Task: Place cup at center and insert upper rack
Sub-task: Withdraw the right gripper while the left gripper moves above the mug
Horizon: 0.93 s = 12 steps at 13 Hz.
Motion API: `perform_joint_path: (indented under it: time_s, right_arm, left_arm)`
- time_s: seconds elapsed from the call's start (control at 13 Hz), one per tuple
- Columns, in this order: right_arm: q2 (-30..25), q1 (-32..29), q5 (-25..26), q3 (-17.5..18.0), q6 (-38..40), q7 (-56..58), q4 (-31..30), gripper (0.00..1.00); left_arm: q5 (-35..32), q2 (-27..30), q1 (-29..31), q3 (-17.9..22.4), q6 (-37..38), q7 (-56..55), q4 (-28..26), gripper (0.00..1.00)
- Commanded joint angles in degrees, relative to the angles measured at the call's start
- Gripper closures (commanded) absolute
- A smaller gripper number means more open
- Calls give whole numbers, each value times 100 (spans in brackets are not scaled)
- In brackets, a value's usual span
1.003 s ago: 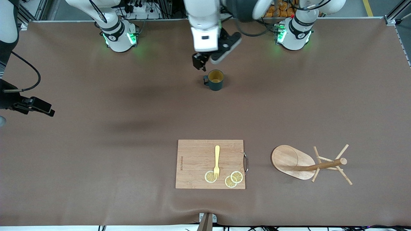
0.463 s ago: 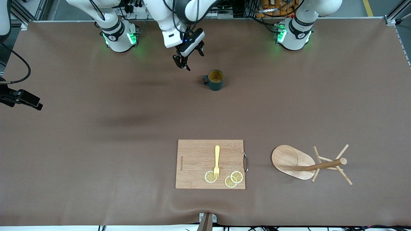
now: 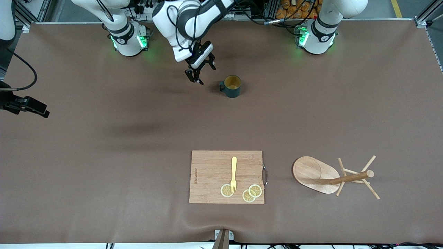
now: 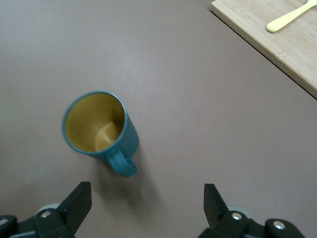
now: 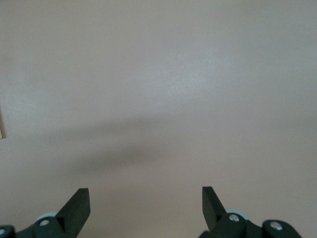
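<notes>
Cup (image 3: 232,86) upright on the table (image 3: 104,155), well apart from the upper rack (image 3: 316,174), which sits nearer the front camera beside the cutting board (image 3: 211,173), toward the left arm's end. Left gripper (image 3: 199,74) released, fingers spread, empty, over bare table just beside the cup's handle. Right gripper (image 3: 34,110) likewise spread and empty, waiting over the right arm's end.
</notes>
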<state>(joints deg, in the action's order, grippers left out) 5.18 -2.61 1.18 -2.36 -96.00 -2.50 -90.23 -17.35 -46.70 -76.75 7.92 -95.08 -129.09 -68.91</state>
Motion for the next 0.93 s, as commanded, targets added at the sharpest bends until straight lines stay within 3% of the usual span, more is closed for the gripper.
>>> perform_joint_path:
  time_s: [0.0, 0.31, 0.85]
  right_arm:
    - [-175, -143, 58, 166, 185, -57, -187, 0]
    - [-175, -169, 58, 298, 310, -198, -179, 0]
    - [-175, -169, 14, 324, 441, -207, -187, 0]
  left_arm:
    - [-111, -365, -42, 218, -90, -204, 238, 0]
    - [2, -577, -24, 254, -81, -503, 229, 0]
    - [908, -673, 64, 411, 103, -556, 185, 0]
